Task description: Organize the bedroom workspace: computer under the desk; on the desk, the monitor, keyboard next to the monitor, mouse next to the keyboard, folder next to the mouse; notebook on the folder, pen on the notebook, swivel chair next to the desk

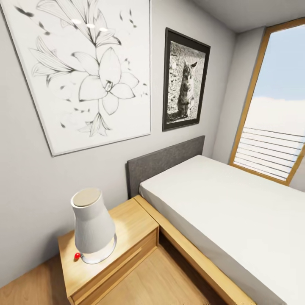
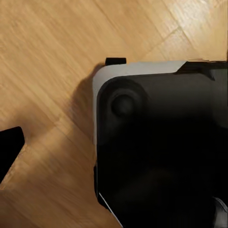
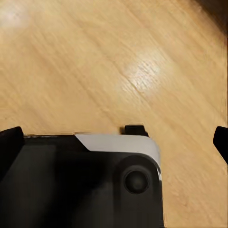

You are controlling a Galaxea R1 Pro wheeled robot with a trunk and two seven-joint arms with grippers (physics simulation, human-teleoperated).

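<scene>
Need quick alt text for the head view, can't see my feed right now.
A bed with white mattress, grey headboard and wooden frame sits beside a wooden nightstand holding a white lamp. A flower drawing and cat photo hang above; window at right.

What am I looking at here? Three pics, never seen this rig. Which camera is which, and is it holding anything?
These are simulator renders from a wheeled robot with two arms, driven by a person. The big picture is from the camera on its head. It faces a bedroom corner: a bed with a grey headboard, a wooden nightstand carrying a white lamp, a flower drawing and a cat photo on the wall, and a window.

The two small pictures come from cameras near each gripper, pointing down. Both show wooden floor and a black and white body that looks like the robot's own base. Dark tips at the picture edges may be fingers; whether the grippers are open I cannot tell. Nothing visible is held. The robot seems to be in transit.
</scene>
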